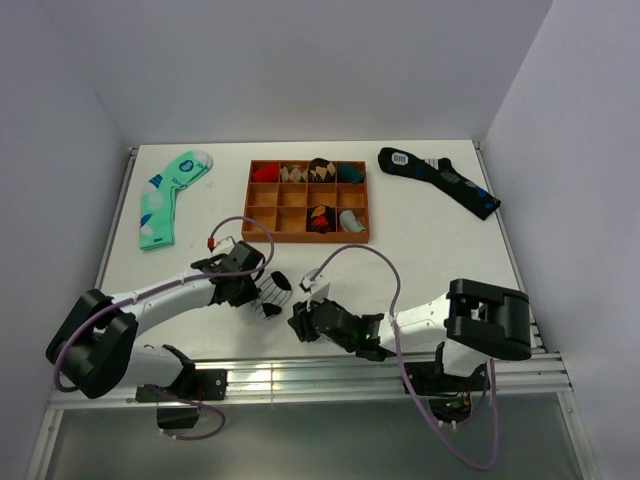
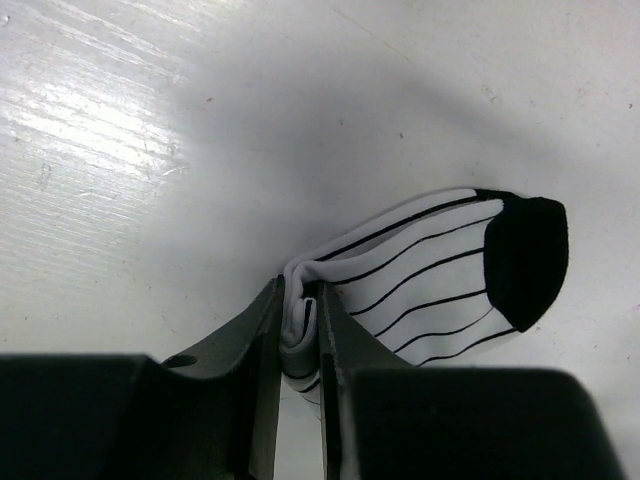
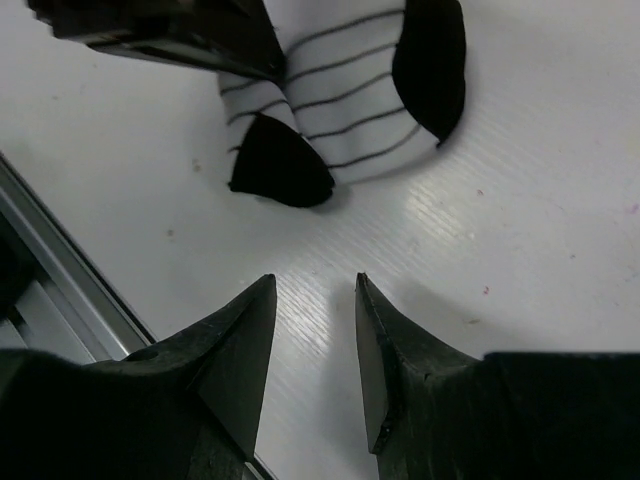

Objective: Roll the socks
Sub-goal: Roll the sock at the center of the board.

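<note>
Rolling is judged to be at an early stage: the striped sock [image 2: 430, 270] lies near the front edge of the white bench [image 1: 430, 270], doubled over at one end but not yet wound into a roll. The left fingers [image 2: 270, 325] are nearly closed, pinching that fold; the right fingers [image 3: 250, 320] stand parted and empty just short of the sock. Farther back, enclosed by plain white walls [image 1: 300, 60], lie a wooden compartment tray [image 1: 262, 200], a mint green sock [image 1: 165, 195] and a long black sock [image 1: 440, 178].
</note>
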Action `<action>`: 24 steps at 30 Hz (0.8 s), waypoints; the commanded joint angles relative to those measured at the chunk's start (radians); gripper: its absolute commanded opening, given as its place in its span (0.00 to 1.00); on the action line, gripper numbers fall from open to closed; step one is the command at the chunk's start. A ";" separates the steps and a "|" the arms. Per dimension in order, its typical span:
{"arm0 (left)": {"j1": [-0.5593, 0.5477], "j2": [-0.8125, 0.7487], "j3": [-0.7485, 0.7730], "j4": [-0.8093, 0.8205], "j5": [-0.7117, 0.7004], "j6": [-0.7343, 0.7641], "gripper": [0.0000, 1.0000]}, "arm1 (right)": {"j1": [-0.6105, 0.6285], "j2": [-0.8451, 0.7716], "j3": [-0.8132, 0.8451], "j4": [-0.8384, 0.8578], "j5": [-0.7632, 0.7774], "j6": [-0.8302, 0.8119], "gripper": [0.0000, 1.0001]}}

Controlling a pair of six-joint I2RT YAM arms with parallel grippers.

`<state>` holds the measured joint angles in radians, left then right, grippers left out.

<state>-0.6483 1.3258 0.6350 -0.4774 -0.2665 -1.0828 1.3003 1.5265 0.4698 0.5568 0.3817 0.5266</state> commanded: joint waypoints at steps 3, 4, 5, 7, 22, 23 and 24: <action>0.003 0.032 0.046 -0.038 0.035 0.044 0.00 | 0.046 0.012 0.058 0.141 0.082 -0.094 0.45; 0.003 0.035 0.048 -0.038 0.039 0.046 0.00 | 0.053 0.018 0.065 0.150 0.088 -0.102 0.45; 0.003 0.039 0.051 -0.040 0.047 0.044 0.00 | 0.065 0.038 0.082 0.169 0.094 -0.115 0.46; 0.004 0.042 0.052 -0.041 0.055 0.046 0.00 | 0.071 0.064 0.104 0.190 0.094 -0.129 0.47; 0.009 0.047 0.035 -0.018 0.099 0.054 0.00 | 0.080 0.241 0.214 0.265 0.135 -0.209 0.49; 0.009 0.047 0.034 -0.020 0.099 0.054 0.00 | 0.074 0.244 0.216 0.265 0.132 -0.203 0.49; 0.012 0.047 0.034 -0.020 0.101 0.055 0.00 | 0.074 0.250 0.217 0.264 0.129 -0.201 0.49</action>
<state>-0.6426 1.3636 0.6632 -0.4908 -0.1947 -1.0546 1.3746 1.7584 0.6540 0.7666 0.4778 0.3500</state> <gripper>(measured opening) 0.217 0.486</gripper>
